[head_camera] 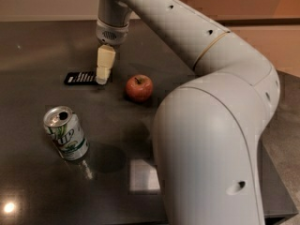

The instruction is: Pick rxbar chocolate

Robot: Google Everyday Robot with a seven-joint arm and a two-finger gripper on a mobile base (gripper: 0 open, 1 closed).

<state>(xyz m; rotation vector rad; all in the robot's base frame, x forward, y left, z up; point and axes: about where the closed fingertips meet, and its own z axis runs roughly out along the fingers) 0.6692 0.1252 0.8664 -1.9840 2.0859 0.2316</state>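
Note:
The rxbar chocolate (80, 78) is a flat black wrapper with white lettering, lying on the dark table (37, 46) at the left. My gripper (102, 77) hangs from the arm, pointing down, with its cream fingers (105, 62) at the bar's right end. The fingertips hide that end of the bar. Whether they touch the bar I cannot tell.
A red apple (139, 87) sits just right of the gripper. A green-and-silver soda can (66, 133) stands upright nearer the front left. My large white arm (211, 125) fills the right half of the view. The table's right edge (276, 172) runs behind it.

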